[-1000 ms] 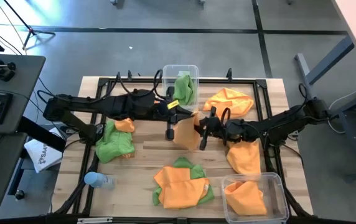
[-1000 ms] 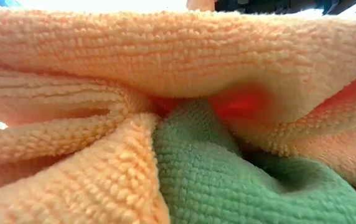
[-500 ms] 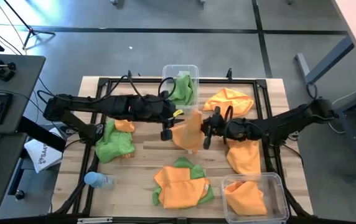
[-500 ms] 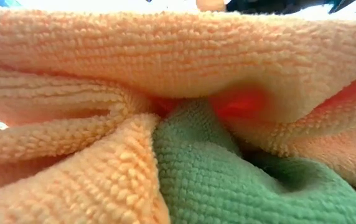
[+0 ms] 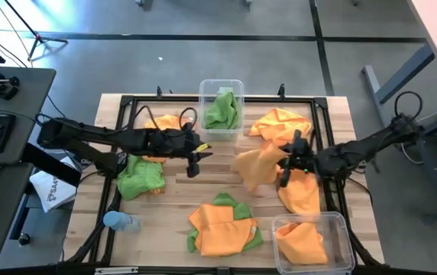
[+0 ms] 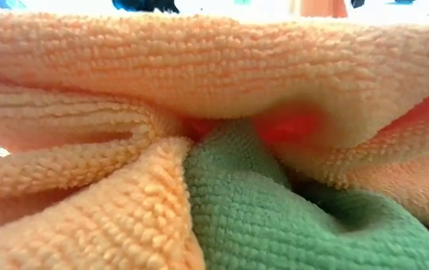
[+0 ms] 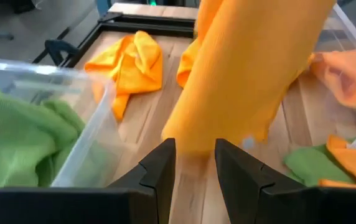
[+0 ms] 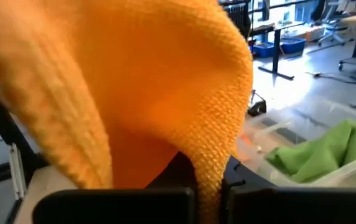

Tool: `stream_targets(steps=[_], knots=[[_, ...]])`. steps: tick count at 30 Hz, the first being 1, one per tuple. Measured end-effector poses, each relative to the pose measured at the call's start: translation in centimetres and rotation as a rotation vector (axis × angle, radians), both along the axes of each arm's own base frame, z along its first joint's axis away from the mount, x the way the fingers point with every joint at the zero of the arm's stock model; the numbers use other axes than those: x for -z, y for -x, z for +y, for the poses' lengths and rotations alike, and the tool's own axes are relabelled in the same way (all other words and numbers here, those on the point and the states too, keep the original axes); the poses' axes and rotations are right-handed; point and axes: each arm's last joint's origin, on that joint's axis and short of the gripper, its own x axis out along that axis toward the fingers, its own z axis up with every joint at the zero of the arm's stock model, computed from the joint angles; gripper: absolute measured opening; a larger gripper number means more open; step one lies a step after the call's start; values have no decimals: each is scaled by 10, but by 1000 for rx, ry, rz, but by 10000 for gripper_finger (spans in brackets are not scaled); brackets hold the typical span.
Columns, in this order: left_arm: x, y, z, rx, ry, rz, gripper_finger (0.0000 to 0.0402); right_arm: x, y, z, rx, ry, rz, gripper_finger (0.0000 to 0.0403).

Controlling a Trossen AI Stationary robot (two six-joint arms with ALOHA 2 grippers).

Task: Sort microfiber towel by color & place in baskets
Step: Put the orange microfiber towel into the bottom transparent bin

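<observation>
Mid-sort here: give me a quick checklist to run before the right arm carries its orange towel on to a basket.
1. Right claw shut on the orange towel: ok.
2. Left claw open and off that towel: ok.
3. Front basket holds only orange: ok.
4. Far basket holds only green: ok.
5. Towel hanging clear of the loose orange towel beneath the right arm: cannot tell.
6. Low view usable: not ok, towels cover it.
</observation>
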Motion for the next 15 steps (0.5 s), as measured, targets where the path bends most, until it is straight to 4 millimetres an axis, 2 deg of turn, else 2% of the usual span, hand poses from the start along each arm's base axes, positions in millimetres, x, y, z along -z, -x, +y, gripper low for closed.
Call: stream_targets(steps=[8,15], knots=[[10,26,1,-27,50,-108,104,-71,21,20,-27,23,51,0],[15,29,2,-32,62,-123,104,-123,34,33,-81,-29,79,0]])
